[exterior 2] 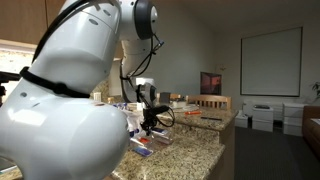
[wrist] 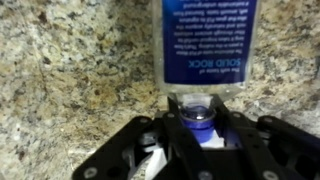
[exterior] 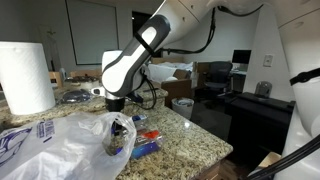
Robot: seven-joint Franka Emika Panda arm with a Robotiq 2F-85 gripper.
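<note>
**Grip.** In the wrist view the gripper is showing at 6 o'clock. Its fingers are clenching on the dark blue cap of a clear bottle with a blue label.

**Location.** The bottle is lying flat on the granite counter. Its body is pointing toward 12 o'clock and its cap end is nearest the wrist.

**Risks.**
- The fingers are gripping only the narrow cap end, so the whole body is lying beyond the grip. On a lift, that weight is likely to droop or swing the bottle.
- The round, smooth cap may roll or slide between the pads.
- If the cap is sitting loose, it could twist off.
- In an exterior view a crumpled plastic bag is lying just beside the gripper, at its 7 o'clock. A low sideways move could snag it.

**View differences.**
- Only the wrist view is showing the contact and the label clearly.
- The exterior views are showing the arm bending down over the counter, but the bottle can only partly be made out.
- One exterior view is adding a paper towel roll at 9 o'clock.
- In another exterior view the robot's own white body is blocking much of the frame, leaving the gripper small and its jaws unreadable.
</note>
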